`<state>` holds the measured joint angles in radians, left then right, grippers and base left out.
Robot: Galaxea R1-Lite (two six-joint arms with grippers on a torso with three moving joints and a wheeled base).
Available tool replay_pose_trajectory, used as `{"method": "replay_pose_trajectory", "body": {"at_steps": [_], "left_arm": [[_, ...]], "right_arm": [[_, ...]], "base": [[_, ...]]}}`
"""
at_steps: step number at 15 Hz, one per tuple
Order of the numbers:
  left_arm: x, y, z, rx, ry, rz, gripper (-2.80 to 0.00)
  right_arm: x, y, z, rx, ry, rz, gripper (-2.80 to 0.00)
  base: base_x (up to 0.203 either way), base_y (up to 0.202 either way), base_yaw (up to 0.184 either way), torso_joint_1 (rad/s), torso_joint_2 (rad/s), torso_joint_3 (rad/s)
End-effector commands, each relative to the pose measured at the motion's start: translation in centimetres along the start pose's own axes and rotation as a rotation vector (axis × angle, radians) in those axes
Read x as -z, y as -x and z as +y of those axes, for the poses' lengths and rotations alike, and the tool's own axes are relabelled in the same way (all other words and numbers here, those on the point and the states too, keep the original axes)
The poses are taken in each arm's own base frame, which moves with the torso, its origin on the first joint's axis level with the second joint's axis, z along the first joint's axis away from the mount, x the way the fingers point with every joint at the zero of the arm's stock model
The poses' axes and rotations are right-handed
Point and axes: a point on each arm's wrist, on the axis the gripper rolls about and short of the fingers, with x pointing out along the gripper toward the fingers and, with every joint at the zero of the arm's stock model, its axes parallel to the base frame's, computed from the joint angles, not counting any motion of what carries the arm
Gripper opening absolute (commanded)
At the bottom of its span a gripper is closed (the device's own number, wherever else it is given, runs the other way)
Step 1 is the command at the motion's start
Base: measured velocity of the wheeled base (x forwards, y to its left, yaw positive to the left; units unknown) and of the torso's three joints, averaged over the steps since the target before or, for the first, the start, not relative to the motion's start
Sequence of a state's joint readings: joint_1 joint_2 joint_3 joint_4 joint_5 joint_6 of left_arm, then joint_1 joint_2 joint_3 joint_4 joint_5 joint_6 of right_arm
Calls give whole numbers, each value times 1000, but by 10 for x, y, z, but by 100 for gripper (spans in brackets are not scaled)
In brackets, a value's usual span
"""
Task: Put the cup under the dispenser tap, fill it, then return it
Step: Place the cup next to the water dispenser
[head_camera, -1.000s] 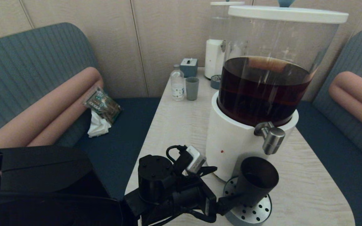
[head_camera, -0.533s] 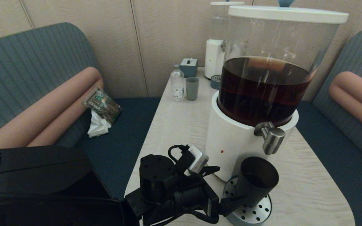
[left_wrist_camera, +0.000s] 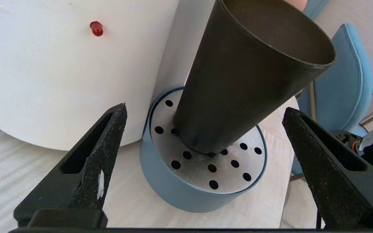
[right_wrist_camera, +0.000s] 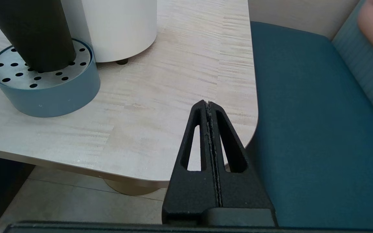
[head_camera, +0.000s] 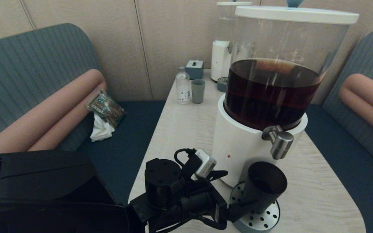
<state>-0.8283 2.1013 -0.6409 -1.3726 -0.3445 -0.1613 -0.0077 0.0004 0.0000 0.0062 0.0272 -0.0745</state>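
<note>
On the pale table (head_camera: 186, 129), lower right of the head view, the cup (head_camera: 264, 186) is left under the tap (head_camera: 280, 142), little having shifted, with the left gripper (left_wrist_camera: 202, 155) spread wide, so filling seems next.

Left end effector (left_wrist_camera: 202, 129) reaches forward low, fingers spread wide; right end effector (right_wrist_camera: 209, 106) parked, fingers pressed together.

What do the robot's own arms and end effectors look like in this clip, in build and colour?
Both are matte black. The left end effector has two wedge-shaped, slotted fingers with gritty pads, one marked by a white scuff. Its wrist carries a small white camera box with a looping black cable. The right end effector has the same slotted wedge fingers.
</note>
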Motion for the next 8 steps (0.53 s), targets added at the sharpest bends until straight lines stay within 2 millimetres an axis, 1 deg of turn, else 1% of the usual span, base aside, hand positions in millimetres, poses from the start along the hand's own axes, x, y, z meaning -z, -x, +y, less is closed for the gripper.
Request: {"method": "replay_pose_trajectory", "body": {"at_steps": [1,8], "left_arm": [[0,-2,1,7,-1,-5,0],[3,-6,2,7,7,29,0]], "right_arm": [[0,0,0,0,1,-4,-280],[0,0,0,-1,1,-3,-280]], "base": [[0,0,0,0,0,0],[0,0,0,0,0,0]]}}
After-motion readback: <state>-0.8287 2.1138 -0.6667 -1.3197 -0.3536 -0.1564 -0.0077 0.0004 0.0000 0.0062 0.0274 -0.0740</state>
